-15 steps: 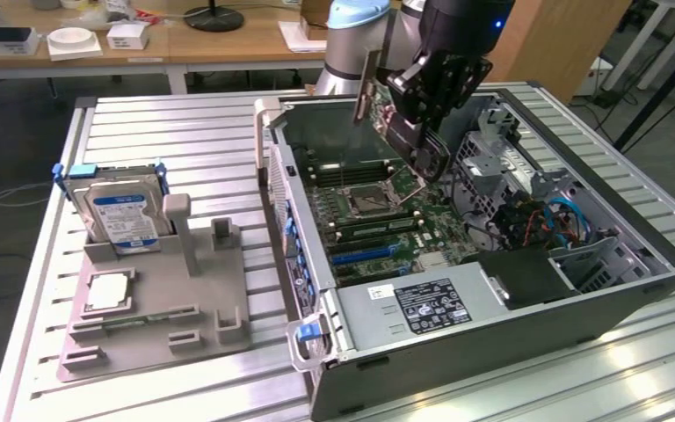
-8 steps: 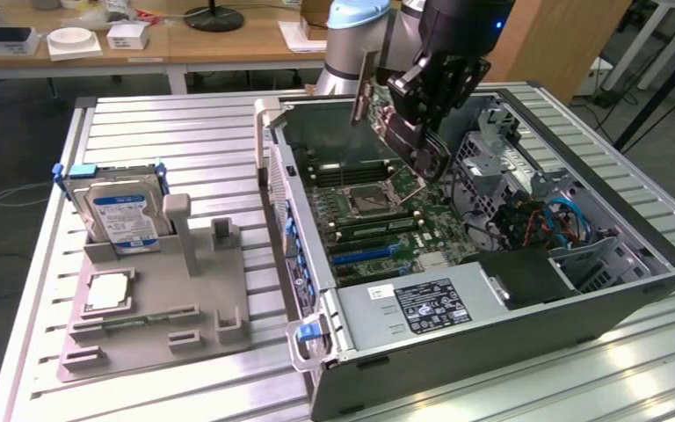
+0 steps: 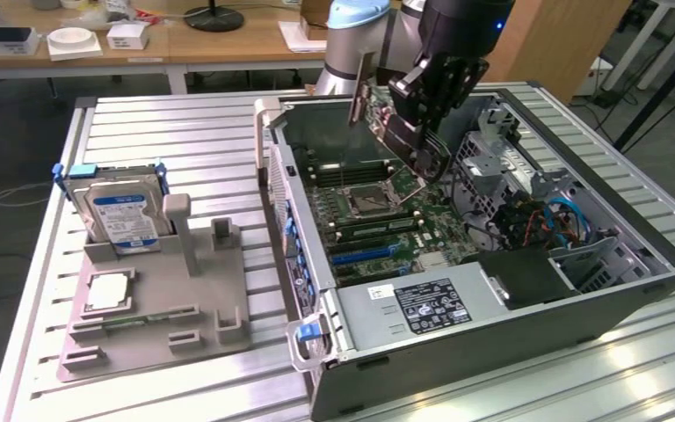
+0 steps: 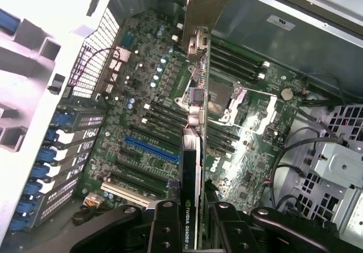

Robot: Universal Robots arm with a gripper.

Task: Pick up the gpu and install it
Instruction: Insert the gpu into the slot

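- The gripper (image 4: 193, 222) has its fingers closed on the gpu (image 4: 191, 151) and holds it edge-down over the motherboard (image 4: 153, 83), inside the open computer case (image 3: 619, 290).
- The picking up is done, but the card does not sit in the blue slot (image 4: 150, 149) yet.
- I can see a gap under the card.

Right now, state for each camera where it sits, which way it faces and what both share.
Exterior view: off the arm, raised, looking down aslant at the open black computer case on the ribbed metal table; the robot arm and black end effector show above it.
Wrist view: on the wrist, looking along the end effector into the case at the green motherboard; its black fingers show.
Shared: the thin flat black gpu card with a pale metal bracket, clamped in the end effector over the motherboard.
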